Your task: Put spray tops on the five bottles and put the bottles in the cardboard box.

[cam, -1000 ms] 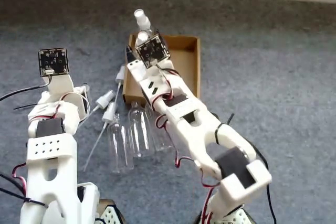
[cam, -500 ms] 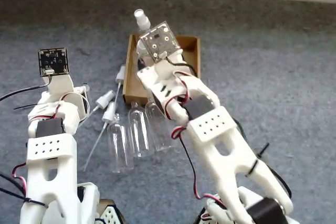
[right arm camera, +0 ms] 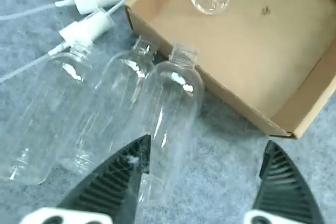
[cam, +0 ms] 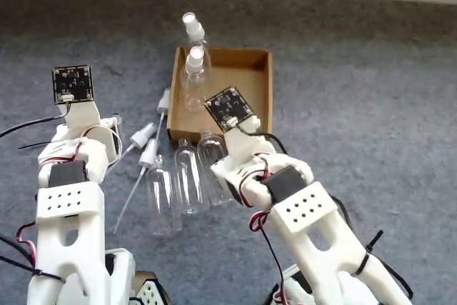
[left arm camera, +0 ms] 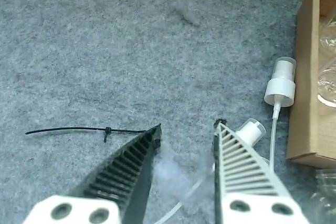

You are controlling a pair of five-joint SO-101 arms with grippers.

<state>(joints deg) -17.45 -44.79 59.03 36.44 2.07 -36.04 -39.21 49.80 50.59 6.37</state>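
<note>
Your right gripper (right arm camera: 209, 142) wide open, empty; clear uncapped plastic bottle (right arm camera: 170, 103) just ahead: light, slick, squashy. Grip mid-body, gently.

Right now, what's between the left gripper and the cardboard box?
Two loose spray tops on the carpet, short of the box, in the left wrist view.

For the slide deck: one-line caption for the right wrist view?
Open right gripper hovers above three uncapped clear plastic bottles lying beside the brown cardboard box, two loose white spray tops nearby.

R hand (right arm camera: 206, 144) pulled back from box (cam: 268, 87), capped bottle (cam: 193, 82) left inside.
</note>
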